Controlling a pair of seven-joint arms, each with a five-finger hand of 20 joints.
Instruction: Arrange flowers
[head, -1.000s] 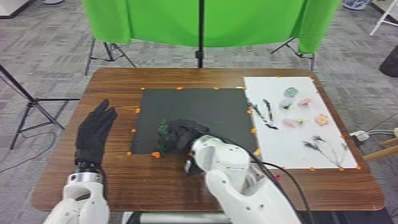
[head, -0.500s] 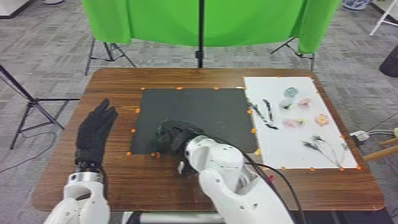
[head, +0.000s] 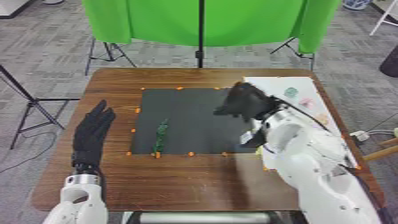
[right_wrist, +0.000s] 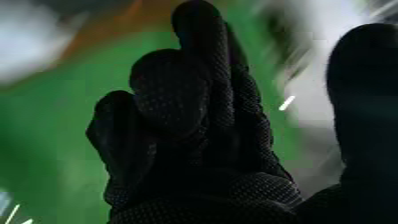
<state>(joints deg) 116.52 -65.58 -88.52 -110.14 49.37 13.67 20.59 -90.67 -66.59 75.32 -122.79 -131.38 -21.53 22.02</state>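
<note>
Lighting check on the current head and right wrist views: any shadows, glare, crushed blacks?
Head view: fairly even light, a soft darker patch, probably shadow, on the table toward the front edge. Right wrist view: right hand nearly black, little detail along the thumb; a small bright streak beside it.

We are finding no readable text, label, brand, number or sign in either the head view or the right wrist view. We are making out no letters or digits on any surface, so we are reading nothing off anything here.
</note>
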